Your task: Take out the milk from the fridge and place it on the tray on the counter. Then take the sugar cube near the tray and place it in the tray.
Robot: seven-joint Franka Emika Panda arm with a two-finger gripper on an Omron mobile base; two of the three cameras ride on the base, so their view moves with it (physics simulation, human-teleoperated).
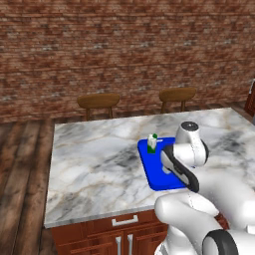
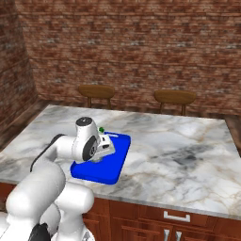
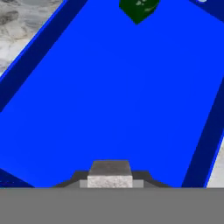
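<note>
Sugar cube [image 3: 110,174] sits pinched between the gripper [image 3: 110,181] tips at the bottom middle, over the blue tray [image 3: 109,96]. Milk [image 1: 152,143] stands on the tray, at the frame's top edge.

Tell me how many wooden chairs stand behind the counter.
2: one chair behind the counter's left part, the other chair further right. More may be hidden outside the views.

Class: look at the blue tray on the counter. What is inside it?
The milk stands upright at the far end of the tray. The pincer, shut on the sugar cube, hangs over the tray floor. In the base views the arm covers part of the tray.
</note>
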